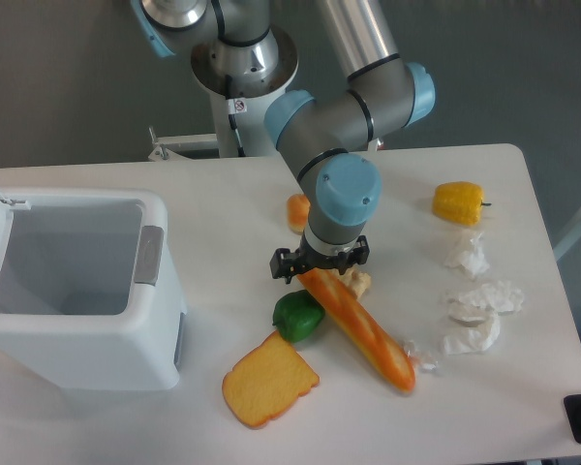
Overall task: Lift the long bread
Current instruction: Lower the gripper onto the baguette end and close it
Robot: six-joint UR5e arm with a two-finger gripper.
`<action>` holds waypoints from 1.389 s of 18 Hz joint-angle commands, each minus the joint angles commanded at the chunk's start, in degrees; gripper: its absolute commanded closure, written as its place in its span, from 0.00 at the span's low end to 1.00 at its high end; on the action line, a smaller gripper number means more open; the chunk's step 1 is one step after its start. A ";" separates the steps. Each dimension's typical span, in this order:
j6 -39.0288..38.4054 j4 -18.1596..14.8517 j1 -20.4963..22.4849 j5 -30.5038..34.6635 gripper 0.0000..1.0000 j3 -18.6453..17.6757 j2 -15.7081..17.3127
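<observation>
**Operator:** Long bread [360,329] is right under my claw [320,272], centre of the frame. It runs diagonally from beneath the wrist down toward the lower right, and that lower end rests on the white table [523,407].

**Observer:** Is the claw closed on it?

**Operator:** I cannot tell. The wrist body covers the fingertips from this camera. The upper end of the bread disappears beneath the black claw housing; whether the fingers pinch it or merely straddle it is hidden.

**Observer:** What is crowding it?

**Operator:** Plenty. A pale yellow bumpy ginger root [359,283] sits just right of the claw, against the bread's upper end. A green pepper [297,316] sits just left of the bread, below the claw. Below that, at bottom centre, lies a flat orange toast slice [268,380]. An orange piece [298,212] peeks out from behind the arm, just above the claw.

**Observer:** And further out?

**Operator:** Crumpled white paper scraps [479,305] are scattered on the right side, one small scrap near the bread's lower tip. A yellow pepper [459,202] is at upper right. A white open bin [77,291] fills the left side of the frame, well apart from the bread.
</observation>
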 joint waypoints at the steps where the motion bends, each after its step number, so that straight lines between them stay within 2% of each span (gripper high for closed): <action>1: 0.09 0.00 -0.09 0.09 0.00 0.00 -0.09; 17: 1.06 -0.18 -0.18 2.46 0.00 0.62 -0.45; 25: 1.49 -0.18 -0.79 5.28 0.08 0.62 -0.97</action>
